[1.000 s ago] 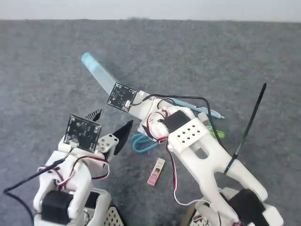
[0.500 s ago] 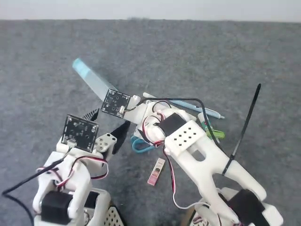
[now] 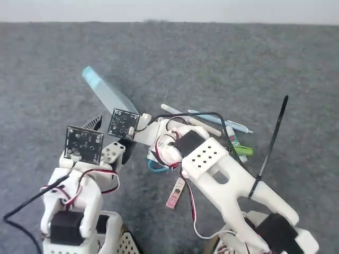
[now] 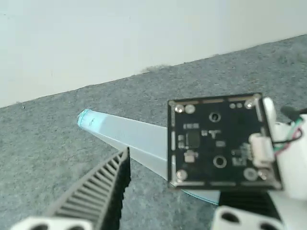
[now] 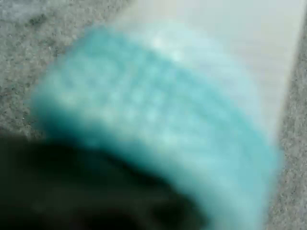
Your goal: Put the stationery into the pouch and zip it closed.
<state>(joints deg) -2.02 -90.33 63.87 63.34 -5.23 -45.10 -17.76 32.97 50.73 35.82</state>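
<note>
The pouch [image 3: 103, 90] is a long translucent light-blue sleeve with a teal zip end, held up off the grey table. My right gripper [image 3: 132, 133] is shut on its lower end, under its camera board [image 4: 218, 141]. In the right wrist view the pouch's teal band [image 5: 158, 115] sits very close. My left gripper [image 3: 110, 135] stands open just beside that held end, one ribbed black finger [image 4: 96, 191] below the pouch [image 4: 129, 136]. Stationery lies on the table by the right arm: a white pen [image 3: 190, 119], a light-blue pen [image 3: 225, 123], a green item [image 3: 242, 151], a blue loop [image 3: 156, 166] and a small pink piece [image 3: 176, 192].
A black cable tie [image 3: 273, 140] sticks up from the right arm. Grey carpet-like table [image 3: 238, 63] stretches open toward the far side and both far corners. Both arm bases crowd the near edge.
The right arm has swung the pouch leftward and nearer to the left gripper. The left arm has shifted slightly left, its fingers now flanking the pouch's held end.
</note>
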